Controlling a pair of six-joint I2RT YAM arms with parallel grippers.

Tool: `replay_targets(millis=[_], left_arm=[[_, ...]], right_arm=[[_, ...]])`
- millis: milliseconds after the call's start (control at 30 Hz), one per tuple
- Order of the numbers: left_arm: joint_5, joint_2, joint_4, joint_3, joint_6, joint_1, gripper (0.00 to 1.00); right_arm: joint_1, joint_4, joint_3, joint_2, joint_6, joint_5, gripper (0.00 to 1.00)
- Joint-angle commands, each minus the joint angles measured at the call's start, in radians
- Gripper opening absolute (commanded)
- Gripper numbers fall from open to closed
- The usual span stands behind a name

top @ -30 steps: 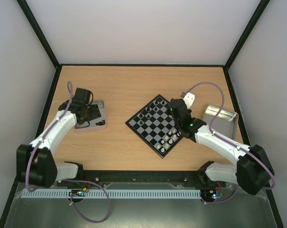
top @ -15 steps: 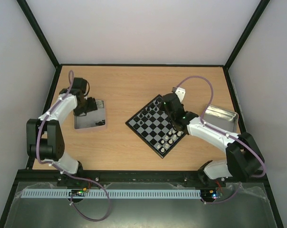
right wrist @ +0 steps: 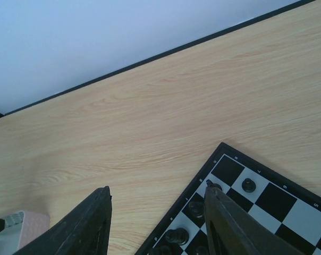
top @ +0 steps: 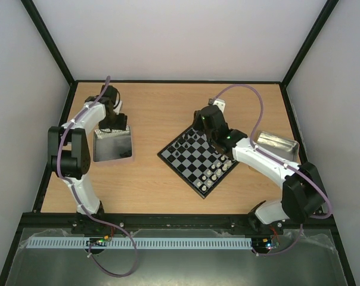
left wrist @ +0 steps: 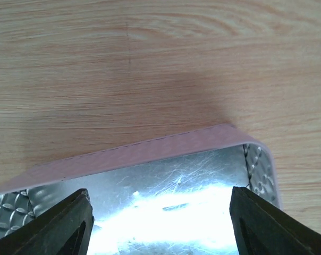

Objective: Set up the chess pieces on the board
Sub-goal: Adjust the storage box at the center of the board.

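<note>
Board (top: 195, 157) sits mid-worktop (top: 156, 107), turned diamond-wise so one corner points at the arm bases. Black pieces (top: 188, 138) stand in rows along the far-left edge, and white pieces (top: 216, 173) stand along the near-right edge. The squares between the two groups are bare. Individual figure types are too small to tell from the top view.

Right pincer (right wrist: 157, 190) hovers above the board's far corner with its fingers (right wrist: 94, 223) spread apart and nothing between them (mostly bare wood shows in the gap, with part of the board low down). The right wrist view shows the corner of the board at lower right, with a few black pieces on the outermost squares, one of them just beside the right-hand fingertip.

Left pincer (left wrist: 159, 194) is well apart from the board, over the far end of the left tray (top: 123, 156). Its fingers (left wrist: 65, 226) are wide apart and hold nothing. The left wrist view shows them above the shiny tray floor, with the tray's far rim and a rounded corner just beyond the tips. I can't tell if the tips touch the metal.

Right tray (top: 281, 156) lies near the right edge of the worktop, partly under the right arm. Both trays are clear of the board.
</note>
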State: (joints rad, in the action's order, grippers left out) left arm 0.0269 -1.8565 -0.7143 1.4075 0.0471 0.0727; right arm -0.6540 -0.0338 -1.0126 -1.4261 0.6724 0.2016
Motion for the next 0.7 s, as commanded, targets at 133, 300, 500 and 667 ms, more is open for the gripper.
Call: replay_targets(millis=[133,300,500,667], left_arm=[[0.046,-0.055,-0.040,0.036,-0.239,0.002,0.67],[0.048,-0.061,0.002,0.015,-0.370,0.010,0.69],[0.022,-0.104,0.016,0.059,-0.430,0.005,0.74],[0.039,-0.159,0.002,0.124,-0.435,0.007,0.72]], right_arm=[[0.002,-0.067,-0.002,0.052,0.000,-0.049,0.47],[0.002,-0.037,0.017,0.050,0.040,-0.082,0.46],[0.002,-0.011,0.029,0.043,0.093,-0.106,0.46],[0.002,0.005,0.032,0.035,0.110,-0.105,0.46]])
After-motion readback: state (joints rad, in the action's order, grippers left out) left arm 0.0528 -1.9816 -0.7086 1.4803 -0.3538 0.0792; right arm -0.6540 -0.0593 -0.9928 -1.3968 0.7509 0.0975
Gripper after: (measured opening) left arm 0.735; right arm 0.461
